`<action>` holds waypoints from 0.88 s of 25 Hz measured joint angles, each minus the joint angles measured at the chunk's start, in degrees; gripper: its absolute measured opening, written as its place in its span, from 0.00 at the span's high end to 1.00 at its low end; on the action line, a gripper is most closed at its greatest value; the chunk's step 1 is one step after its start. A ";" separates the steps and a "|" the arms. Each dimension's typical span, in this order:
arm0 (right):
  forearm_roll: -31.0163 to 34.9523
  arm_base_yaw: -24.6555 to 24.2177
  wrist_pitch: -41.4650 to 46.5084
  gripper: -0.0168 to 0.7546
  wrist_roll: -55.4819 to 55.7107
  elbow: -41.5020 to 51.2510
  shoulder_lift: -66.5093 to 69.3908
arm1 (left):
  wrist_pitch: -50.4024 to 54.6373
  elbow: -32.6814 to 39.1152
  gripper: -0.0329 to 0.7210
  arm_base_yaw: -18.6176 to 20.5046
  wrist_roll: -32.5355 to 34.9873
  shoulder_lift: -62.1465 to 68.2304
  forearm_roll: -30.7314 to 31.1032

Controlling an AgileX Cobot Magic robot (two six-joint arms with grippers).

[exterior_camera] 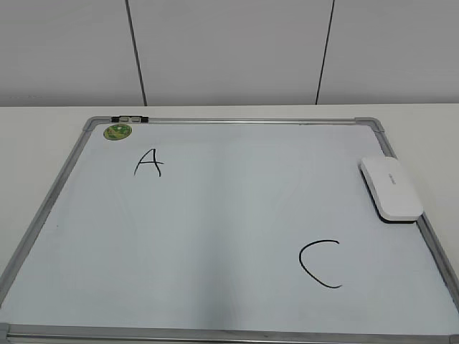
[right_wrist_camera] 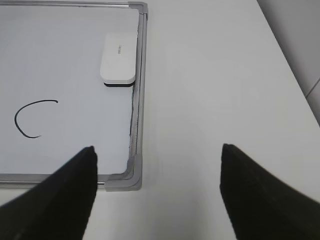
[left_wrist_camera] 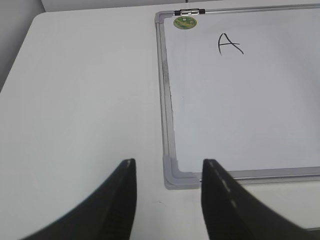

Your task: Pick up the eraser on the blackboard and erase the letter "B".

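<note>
The blackboard [exterior_camera: 229, 215] is a white board with a grey metal frame, flat on the table. The white eraser [exterior_camera: 391, 188] lies on it by the right frame rail; it also shows in the right wrist view [right_wrist_camera: 119, 58]. A black "A" [exterior_camera: 148, 163] and a black "C" [exterior_camera: 320, 262] are on the board. No letter "B" shows in any view. My left gripper [left_wrist_camera: 168, 167] is open and empty above the board's near left corner [left_wrist_camera: 175, 172]. My right gripper [right_wrist_camera: 157, 152] is wide open and empty above the near right corner [right_wrist_camera: 127, 180]. Neither gripper shows in the exterior view.
A small round green magnet [exterior_camera: 117, 132] sits at the board's far left corner, next to a metal clip [exterior_camera: 129, 119] on the frame. White table [left_wrist_camera: 85, 100] lies on both sides of the board. A panelled wall stands behind.
</note>
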 joint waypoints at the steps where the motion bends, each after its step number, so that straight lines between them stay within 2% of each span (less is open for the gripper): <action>1: 0.00 0.00 0.00 0.22 0.00 0.00 0.00 | 0.00 0.00 0.56 0.00 0.00 0.00 0.00; 8: 0.00 0.00 0.00 0.22 0.00 0.00 0.00 | 0.00 0.00 0.58 -0.37 0.00 0.00 0.54; 14: 0.00 0.00 0.00 0.22 0.00 0.00 0.00 | 0.00 0.00 0.62 -2.72 -0.57 0.00 1.05; 22: 0.00 0.00 0.00 0.22 0.00 0.00 0.00 | 0.00 0.00 0.64 -2.72 -0.79 0.00 1.16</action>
